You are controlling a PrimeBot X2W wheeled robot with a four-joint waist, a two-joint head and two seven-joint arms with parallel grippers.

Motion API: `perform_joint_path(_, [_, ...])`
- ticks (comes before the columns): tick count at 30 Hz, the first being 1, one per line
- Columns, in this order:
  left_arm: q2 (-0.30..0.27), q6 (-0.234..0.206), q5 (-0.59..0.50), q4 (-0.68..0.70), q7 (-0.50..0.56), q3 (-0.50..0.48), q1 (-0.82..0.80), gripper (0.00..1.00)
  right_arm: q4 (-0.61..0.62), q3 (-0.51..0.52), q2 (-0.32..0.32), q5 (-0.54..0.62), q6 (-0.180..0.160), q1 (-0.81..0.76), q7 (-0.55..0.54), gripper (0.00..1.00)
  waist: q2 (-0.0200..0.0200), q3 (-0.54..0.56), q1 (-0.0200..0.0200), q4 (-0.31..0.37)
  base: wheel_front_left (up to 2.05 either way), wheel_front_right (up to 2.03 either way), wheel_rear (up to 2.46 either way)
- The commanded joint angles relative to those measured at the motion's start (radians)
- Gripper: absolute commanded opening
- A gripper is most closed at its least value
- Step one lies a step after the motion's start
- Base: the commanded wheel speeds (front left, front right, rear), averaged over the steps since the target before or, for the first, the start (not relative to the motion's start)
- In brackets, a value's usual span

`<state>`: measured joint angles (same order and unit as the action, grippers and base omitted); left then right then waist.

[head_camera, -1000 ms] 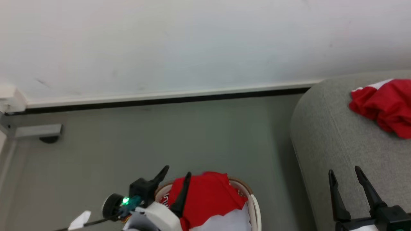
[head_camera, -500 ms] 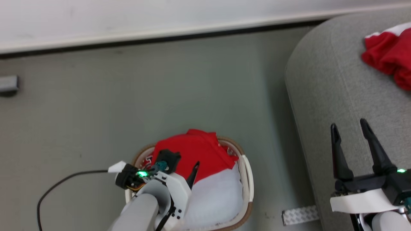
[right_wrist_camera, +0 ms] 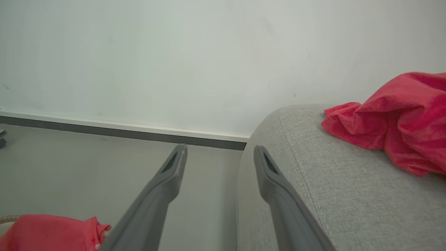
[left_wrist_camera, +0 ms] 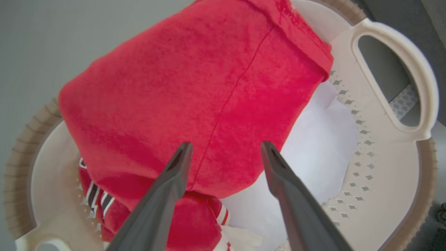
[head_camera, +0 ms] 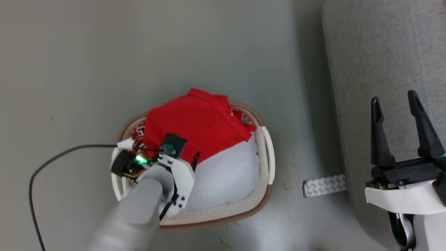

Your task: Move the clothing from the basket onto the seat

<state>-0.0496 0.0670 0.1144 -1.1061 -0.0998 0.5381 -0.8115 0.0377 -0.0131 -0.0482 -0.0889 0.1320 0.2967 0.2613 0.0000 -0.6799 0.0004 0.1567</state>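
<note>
Clothing [left_wrist_camera: 195,76] below wide-parted left claw [left_wrist_camera: 225,144]

head: looks straight down on basket [head_camera: 223,213] + seat [head_camera: 383,52] | left wrist: super close, into same basket | right wrist: low, level, facing wall [right_wrist_camera: 209,52] past same seat

Home-style room, likely a staged test space: grey fabric seat [head_camera: 383,52] with a laundry basket [head_camera: 216,213] on the floor [head_camera: 104,52] near it. Bare white wall [right_wrist_camera: 174,52] and skirting [right_wrist_camera: 122,127] beyond the seat, tape strip [head_camera: 324,185] on the floor at its foot.
</note>
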Motion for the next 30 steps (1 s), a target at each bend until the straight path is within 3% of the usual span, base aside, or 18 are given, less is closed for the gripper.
perform_joint_path(1, [-0.006,0.001,-0.012,-0.017,-0.012,0.002,-0.027,1.00,0.010,0.005,-0.001,-0.006,-0.003,0.016,0.002,1.00,0.0000,-0.057,-0.0004,0.010,0.00,0.00,0.00])
perform_joint_path(11, [-0.023,-0.005,-0.017,-0.131,-0.038,0.017,-0.132,1.00,0.051,0.020,-0.001,-0.024,-0.003,0.010,0.003,1.00,0.0000,-0.156,-0.0004,0.026,0.00,0.00,0.00])
perform_joint_path(30, [-0.045,-0.011,-0.022,-0.174,-0.052,0.065,-0.223,1.00,0.108,0.055,-0.001,-0.055,-0.003,-0.053,0.003,1.00,0.0000,-0.268,-0.0004,0.045,0.00,0.00,0.00])
